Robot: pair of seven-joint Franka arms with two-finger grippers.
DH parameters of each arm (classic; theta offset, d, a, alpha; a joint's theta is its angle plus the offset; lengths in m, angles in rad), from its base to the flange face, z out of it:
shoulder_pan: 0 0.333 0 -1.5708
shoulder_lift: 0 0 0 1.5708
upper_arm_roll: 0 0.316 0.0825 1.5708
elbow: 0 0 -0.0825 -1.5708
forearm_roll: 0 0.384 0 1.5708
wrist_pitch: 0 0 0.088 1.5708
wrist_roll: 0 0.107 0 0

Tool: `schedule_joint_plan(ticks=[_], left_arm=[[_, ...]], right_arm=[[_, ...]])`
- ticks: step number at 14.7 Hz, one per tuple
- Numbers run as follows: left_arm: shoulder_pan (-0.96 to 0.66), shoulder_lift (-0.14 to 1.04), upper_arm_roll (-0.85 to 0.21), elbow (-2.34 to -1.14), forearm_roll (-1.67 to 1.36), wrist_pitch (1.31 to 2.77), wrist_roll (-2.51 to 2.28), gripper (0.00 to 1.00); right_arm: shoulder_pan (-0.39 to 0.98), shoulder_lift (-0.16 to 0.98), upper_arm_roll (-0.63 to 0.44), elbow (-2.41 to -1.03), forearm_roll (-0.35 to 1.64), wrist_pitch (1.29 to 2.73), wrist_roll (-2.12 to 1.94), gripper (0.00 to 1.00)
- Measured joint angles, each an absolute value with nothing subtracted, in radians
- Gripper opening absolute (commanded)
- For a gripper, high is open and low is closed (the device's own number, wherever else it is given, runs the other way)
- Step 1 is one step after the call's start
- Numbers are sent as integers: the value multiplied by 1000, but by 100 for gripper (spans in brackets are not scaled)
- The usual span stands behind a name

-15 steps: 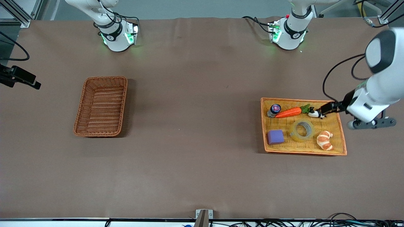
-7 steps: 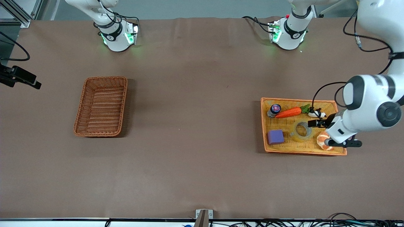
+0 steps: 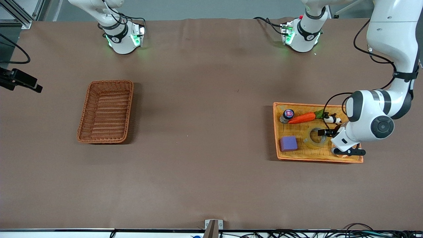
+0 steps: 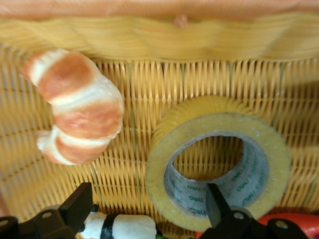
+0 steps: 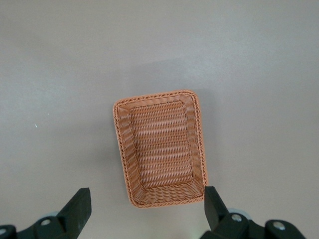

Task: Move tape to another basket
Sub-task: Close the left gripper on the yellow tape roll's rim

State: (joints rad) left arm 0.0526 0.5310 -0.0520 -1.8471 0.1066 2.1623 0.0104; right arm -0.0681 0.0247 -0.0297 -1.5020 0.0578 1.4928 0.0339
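One tape (image 4: 218, 162) | yellowish translucent ring | grey printed core | lying flat

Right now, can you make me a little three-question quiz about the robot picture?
1. True or false: the tape lies in the yellow tray.
2. Which is open over the tape? A) left claw B) right claw
3. Fill in: the brown basket holds ____.

Key: 1 true; 2 A; 3 nothing.
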Motion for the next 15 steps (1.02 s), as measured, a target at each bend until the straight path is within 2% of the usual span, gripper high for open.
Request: schedule_joint_plan(ticks=[3,6,8,12,15], left_arm=[[48,552,-57,-1847,108,2170,10,62],[48,566,-58,-1848,108,2170,10,39],[50,581,-58,-1847,108,2192,10,21],[55,586,-57,-1838,108,2213,23,4],[68,560,-56,-1792,108,2181,45,0]], right_arm=[[-67,25,-26,-1502,58,1494,34,100],[-67,25,-25,-1502,58,1493,34,100],[-67,25,-25,-1502,58,1493,34,100],[-67,25,-25,-1502,58,1495,34,100],[-67,25,-25,-1502,58,1495,34,100]])
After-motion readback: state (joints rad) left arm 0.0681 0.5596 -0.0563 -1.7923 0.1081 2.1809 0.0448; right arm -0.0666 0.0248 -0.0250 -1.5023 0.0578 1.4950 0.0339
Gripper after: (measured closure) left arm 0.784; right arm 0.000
